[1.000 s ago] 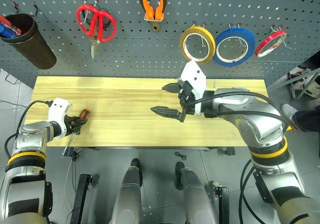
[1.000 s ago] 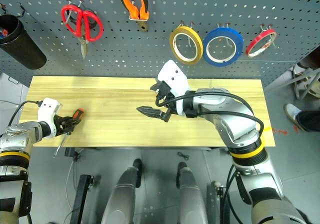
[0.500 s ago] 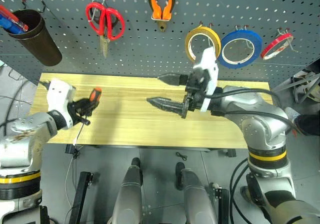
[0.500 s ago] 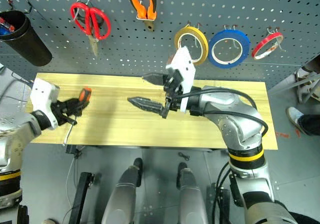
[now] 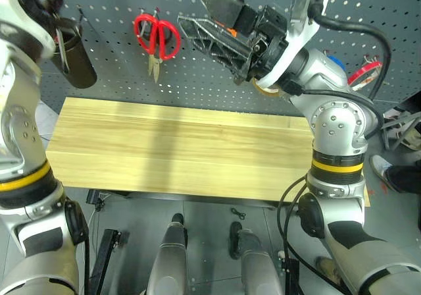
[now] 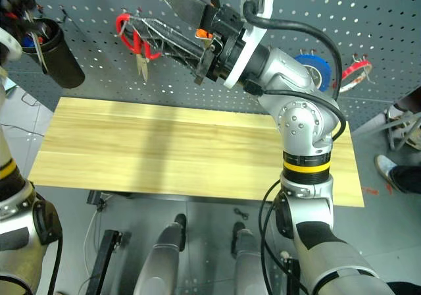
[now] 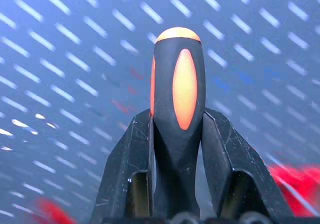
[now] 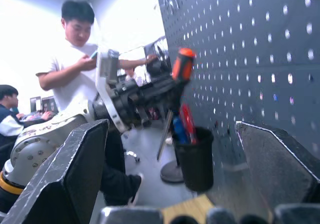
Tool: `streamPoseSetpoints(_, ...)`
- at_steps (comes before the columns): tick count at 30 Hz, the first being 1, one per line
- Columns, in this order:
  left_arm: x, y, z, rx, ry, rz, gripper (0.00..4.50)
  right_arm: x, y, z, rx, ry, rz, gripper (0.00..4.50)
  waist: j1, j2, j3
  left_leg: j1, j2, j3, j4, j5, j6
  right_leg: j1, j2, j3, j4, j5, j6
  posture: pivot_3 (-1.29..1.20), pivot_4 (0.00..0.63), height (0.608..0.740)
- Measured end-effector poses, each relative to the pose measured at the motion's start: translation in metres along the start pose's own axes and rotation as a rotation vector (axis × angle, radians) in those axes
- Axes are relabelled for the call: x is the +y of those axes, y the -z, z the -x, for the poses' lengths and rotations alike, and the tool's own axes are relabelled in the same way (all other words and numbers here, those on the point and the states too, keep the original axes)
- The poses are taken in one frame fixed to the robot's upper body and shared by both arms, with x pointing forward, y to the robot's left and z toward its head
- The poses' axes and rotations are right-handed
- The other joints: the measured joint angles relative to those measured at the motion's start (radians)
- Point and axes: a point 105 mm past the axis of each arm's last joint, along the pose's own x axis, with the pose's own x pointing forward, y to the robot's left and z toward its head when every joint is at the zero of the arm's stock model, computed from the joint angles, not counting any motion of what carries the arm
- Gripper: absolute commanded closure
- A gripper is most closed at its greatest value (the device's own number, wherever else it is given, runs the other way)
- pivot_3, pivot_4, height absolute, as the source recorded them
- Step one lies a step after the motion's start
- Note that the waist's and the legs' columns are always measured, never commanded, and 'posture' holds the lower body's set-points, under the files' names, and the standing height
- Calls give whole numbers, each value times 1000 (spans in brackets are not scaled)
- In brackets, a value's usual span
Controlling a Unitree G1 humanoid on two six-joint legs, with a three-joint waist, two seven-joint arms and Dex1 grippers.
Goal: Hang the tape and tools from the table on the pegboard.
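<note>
The left tool is clenched on the screwdriver, gripped low on its orange-and-black handle. In the right wrist view the handle's butt points up toward twelve o'clock and the thin shaft runs down toward six, slightly tilted, so the long axis is near upright; the shaft's tip is seen just left of the black cup on the pegboard. In the left wrist view the shaft is hidden behind the fingers and the pegboard holes are smeared into streaks.

The right tool is released, its jaws spread wide and holding nothing, raised before the pegboard at about twelve o'clock of the head view. The orange pliers are almost wholly hidden behind it, and the tan tape shows only as a sliver under the wrist. The blue roll is half covered; the red roll is partly cut by a cable.

The red scissors hang with blades pointing to six o'clock. The desk lies bare below. No writing can be read anywhere. A person stands in the background of the right wrist view.
</note>
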Motion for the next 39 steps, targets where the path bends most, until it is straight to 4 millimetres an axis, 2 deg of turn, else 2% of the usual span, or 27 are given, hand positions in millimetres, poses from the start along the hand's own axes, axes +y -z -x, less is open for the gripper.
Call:
streamPoseSetpoints(6, 21, 4, -45, -100, -162, 55, 3671, -7, -5, -8, -25, 34, 50, 0, 24, -3, -19, 0, 0, 0, 2, 0, -1, 1, 0, -2, -1, 2, -1, 236, 227, 737)
streamPoseSetpoints(10, 20, 29, -54, -91, -182, 57, 3671, -11, -5, -6, -11, 66, 76, 0, 21, -3, -28, 0, 0, 0, 1, 0, -1, 1, 0, -2, 0, 3, -2, 211, 235, 737)
streamPoseSetpoints(15, 14, 61, -55, -42, -190, 97, 3671, -17, -7, -1, 9, 99, 100, 0, 16, -3, -28, 0, 0, 0, 2, 1, -1, 1, 0, -2, 2, 3, -2, 201, 237, 737)
streamPoseSetpoints(16, 12, 64, -55, -39, -186, 104, 2871, -17, -6, 0, 11, 103, 102, 0, 14, -3, -28, 0, 1, 0, 2, 1, -1, 1, 0, -2, 3, 3, -2, 206, 242, 737)
streamPoseSetpoints(18, 8, 66, -56, -37, -177, 118, 2290, -19, -4, 1, 20, 111, 105, 0, 13, -3, -29, 0, 1, 0, 2, 1, -1, 1, 0, -2, 4, 3, -2, 206, 242, 737)
streamPoseSetpoints(22, 10, 67, -51, -44, -190, 126, 339, -21, 2, 6, 41, 126, 102, 0, 10, -3, -29, 0, 1, 0, 2, 1, -1, 1, 0, -2, 5, 4, -3, 223, 236, 737)
streamPoseSetpoints(23, 13, 65, -49, -50, -205, 136, 39, -21, 4, 6, 46, 127, 101, 0, 9, -3, -29, 0, 1, 0, 2, 1, -1, 1, 0, -2, 5, 4, -3, 223, 236, 737)
streamPoseSetpoints(27, 29, 58, -35, -58, -268, 137, 39, -21, 8, 7, 70, 118, 108, 0, 3, -3, -31, 0, 1, 0, 2, 1, -1, 1, 0, -2, 6, 4, -3, 235, 234, 737)
streamPoseSetpoints(31, 39, 50, -21, -47, -280, 160, 39, -26, 18, 19, 116, 141, 111, 0, 6, -4, -34, 0, 1, -1, 3, 1, -1, 1, 0, -2, 6, 4, -3, 268, 232, 737)
streamPoseSetpoints(33, 25, 44, -16, -27, -164, 191, 39, -28, 27, 31, 163, 152, 117, 0, 10, -4, -37, 1, 0, -1, 3, 1, -1, 3, 0, -2, 6, 5, -3, 268, 232, 737)
streamPoseSetpoints(35, -4, 43, -5, 36, 38, 222, 39, -25, 38, 49, 223, 160, 127, 0, 18, -3, -40, 1, 0, -1, 3, 1, -1, 5, -1, -2, 5, 5, -2, 268, 232, 737)
streamPoseSetpoints(37, -38, 55, 16, 144, 238, 265, 39, -22, 52, 67, 299, 177, 124, 0, 19, -2, -44, 2, 0, -1, 4, 1, -1, 8, -1, -2, 3, 5, -1, 268, 232, 737)
streamPoseSetpoints(38, -62, 69, 35, 241, 359, 301, 39, -19, 62, 79, 351, 187, 117, 0, 18, -2, -46, 5, 0, -1, 4, 1, 0, 11, -1, -2, 3, 5, -1, 268, 232, 737)
streamPoseSetpoints(39, -73, 79, 45, 295, 412, 326, 39, -18, 67, 84, 373, 197, 109, 0, 18, -2, -46, 6, 0, -1, 4, 1, 0, 12, -1, -2, 2, 5, -1, 268, 232, 737)
